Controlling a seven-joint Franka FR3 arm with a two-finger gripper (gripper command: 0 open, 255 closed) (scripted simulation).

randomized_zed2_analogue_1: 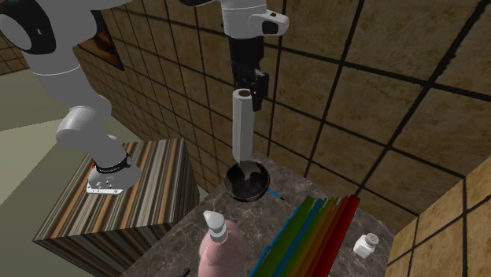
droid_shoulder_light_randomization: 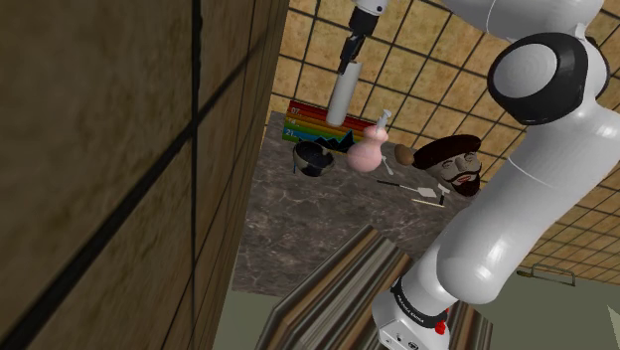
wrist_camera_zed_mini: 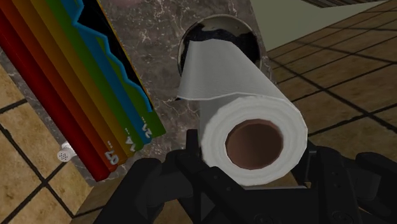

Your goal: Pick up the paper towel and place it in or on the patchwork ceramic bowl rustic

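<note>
Step in hand: lower and release. The gripper is clamped on the upper end of the paper towel, a white roll with a brown core, which hangs upright, clear of the worktop. The wrist view shows the roll's far end lined up over the dark bowl. The bowl sits near the worktop's back corner, close to the tiled wall. Judgement: descend straight down, keeping the roll vertical and centred on the bowl's mouth. Release only once the lower end rests inside. A tall roll in a shallow bowl will likely tip, so favour tipping away from the rainbow books just beside the bowl. Whether the lower end already touches the bowl cannot be told. Count:
- paper towel: one
- bowl: one
- gripper: one
- pink bottle: one, toward the worktop's middle
- white shaker: one, beyond the books by the wall
- bearded head figure: one, further along the back edge
- rainbow books: one row, volumes distinct by colour
</note>
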